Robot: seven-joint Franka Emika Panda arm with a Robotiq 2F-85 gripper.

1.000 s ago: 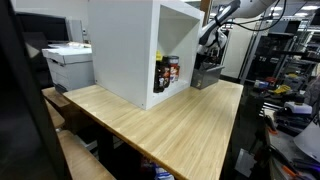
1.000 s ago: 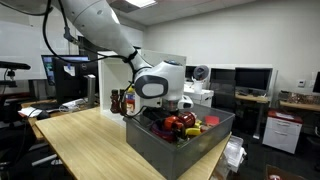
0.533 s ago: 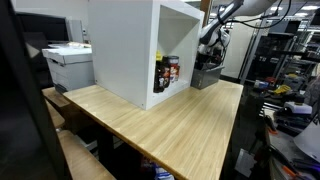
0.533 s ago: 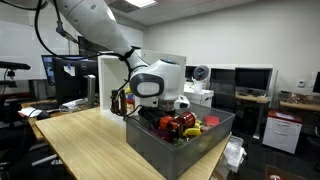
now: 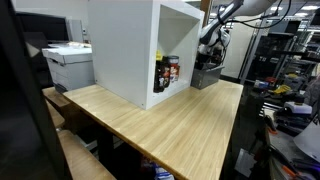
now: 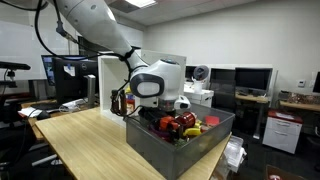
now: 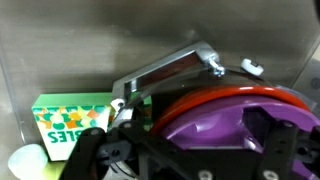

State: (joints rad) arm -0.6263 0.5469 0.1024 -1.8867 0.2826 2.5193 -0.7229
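Directly beneath the pincer point(image 7: 185, 140), its jaws spread wide and empty, lay a purple plate point(image 7: 230, 115) inside the grey bin point(image 6: 160, 150), with a green box point(image 7: 65, 120) beside it. Probably light, stiff, slippery plastic; best pinched at its edge.

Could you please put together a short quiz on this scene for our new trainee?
1. True or false: the jaws are down at the grey bin on the wooden table.
2. Where do the bottles stand? A) inside the white cabinet; B) in the bin; C) on the floor.
3. In the wrist view, what colour is the box lying near the metal tool?

Key: 1 true; 2 A; 3 green.
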